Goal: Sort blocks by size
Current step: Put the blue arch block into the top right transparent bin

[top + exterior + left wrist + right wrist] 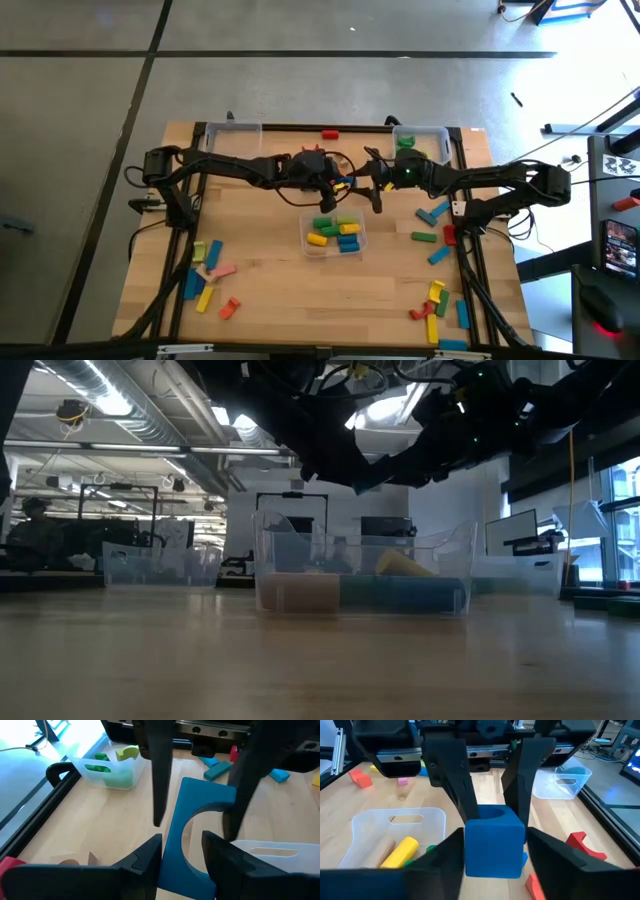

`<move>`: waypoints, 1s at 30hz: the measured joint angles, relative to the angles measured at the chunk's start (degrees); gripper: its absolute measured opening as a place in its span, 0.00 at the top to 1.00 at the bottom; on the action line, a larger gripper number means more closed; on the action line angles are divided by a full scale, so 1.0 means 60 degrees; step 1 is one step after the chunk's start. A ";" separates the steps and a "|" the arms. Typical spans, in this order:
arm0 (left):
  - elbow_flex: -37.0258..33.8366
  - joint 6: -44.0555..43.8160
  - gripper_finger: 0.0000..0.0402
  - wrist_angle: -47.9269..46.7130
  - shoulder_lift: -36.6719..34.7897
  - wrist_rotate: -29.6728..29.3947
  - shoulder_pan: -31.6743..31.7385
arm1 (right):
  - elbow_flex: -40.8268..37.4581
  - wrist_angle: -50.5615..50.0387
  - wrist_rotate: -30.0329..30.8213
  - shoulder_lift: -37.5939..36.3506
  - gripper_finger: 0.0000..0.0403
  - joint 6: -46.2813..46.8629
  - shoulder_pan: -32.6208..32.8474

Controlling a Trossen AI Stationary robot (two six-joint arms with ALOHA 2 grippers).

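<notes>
A blue arch block [200, 795] hangs in the air between my two grippers, above the far rim of the middle clear bin [335, 245]. My left gripper [182, 842] reaches in from the table's left and is shut on the block's left end. My right gripper [495, 837] reaches in from the right, with its fingers open around the other end. In the high view the two meet at the table's middle, where only a bit of the block [348, 183] shows. Other blocks lie loose on the table or in bins. My left gripper pinches one leg of the arch [172, 855] between its two fingers, one on the straight back and one on the leg's foot. The fingers slant down from the table's left. The block is lifted clear, its flat face up. My right gripper has its two fingers [445, 860] closing on the opposite sides of the block's other end [470, 850]. They come nearly level from the table's right, facing the left gripper's fingers. The block stays clear of the table.
The middle bin holds yellow, green and blue blocks. A clear bin [232, 135] stands at the far left and one with green blocks [420, 140] at the far right. Loose blocks lie near left [210, 275] and along the right side [440, 300]. A red block [330, 133] sits at the far edge.
</notes>
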 joint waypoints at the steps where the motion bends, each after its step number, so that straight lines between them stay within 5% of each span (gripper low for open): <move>1: -0.0001 0.0005 0.68 0.0000 0.0000 -0.0012 0.0000 | 0.0000 0.0000 -0.0006 0.0000 0.56 0.0000 0.0000; 5: 0.0000 0.0004 0.68 0.0000 0.0000 -0.0045 0.0007 | 0.0000 0.0000 0.0005 0.0000 0.68 0.0024 -0.0005; 18: -0.0002 0.0009 0.67 0.0004 0.0000 0.0002 0.0009 | 0.0000 -0.0022 0.0001 0.0000 0.64 -0.0066 -0.0004; 30: -0.0004 0.0066 0.45 -0.0248 -0.0181 -0.0012 0.0033 | 0.0000 -0.0081 0.0102 -0.0007 0.65 -0.0076 0.0002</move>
